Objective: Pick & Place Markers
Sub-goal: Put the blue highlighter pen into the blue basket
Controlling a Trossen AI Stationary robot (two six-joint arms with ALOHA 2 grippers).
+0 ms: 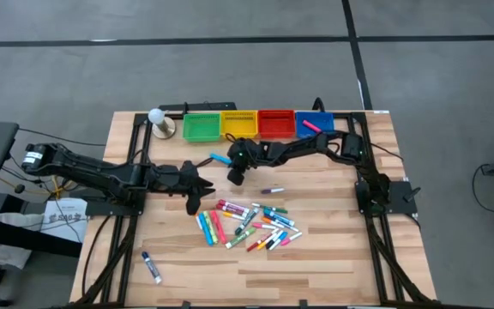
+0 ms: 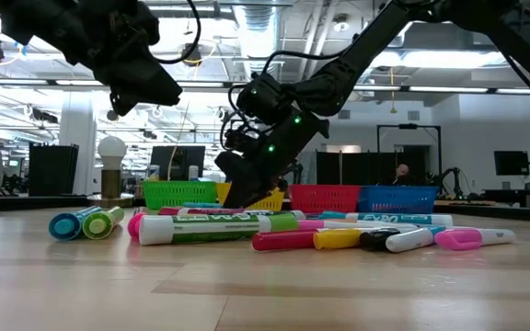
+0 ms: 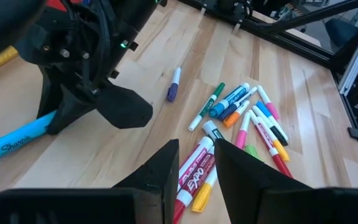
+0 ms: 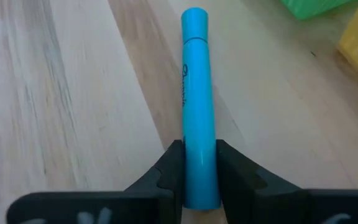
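Your right tool [image 4: 199,163] is down on the wooden bench [image 1: 316,266], its two dark fingers [image 4: 169,168] pinching a light blue marker [image 4: 199,118] that lies flat on the wood and points away past the fingertips. From above, you see this tool [image 1: 232,168] in front of the green bin [image 1: 200,127] and yellow bin [image 1: 237,125], with the blue marker [image 1: 219,159] jutting out toward the left arm. The red bin [image 1: 275,124] and blue bin [image 1: 314,124] complete the row along the far edge, and a pink marker [image 1: 310,127] lies in the blue bin.

Your left tool [image 1: 202,190] hangs well above the bench beside the main pile of markers [image 1: 251,223], its fingers [image 3: 160,177] spread a little apart and holding nothing; through the gap you see red markers [image 3: 190,177] lying on the wood. The pile spreads loosely across the middle of the bench in many colours, most of them touching or overlapping.

A purple-capped marker [image 1: 272,190] lies alone between the pile and the right arm, and another marker [image 1: 151,267] rests well apart near the front left corner. A small lamp with a round white bulb [image 1: 158,119] stands left of the green bin
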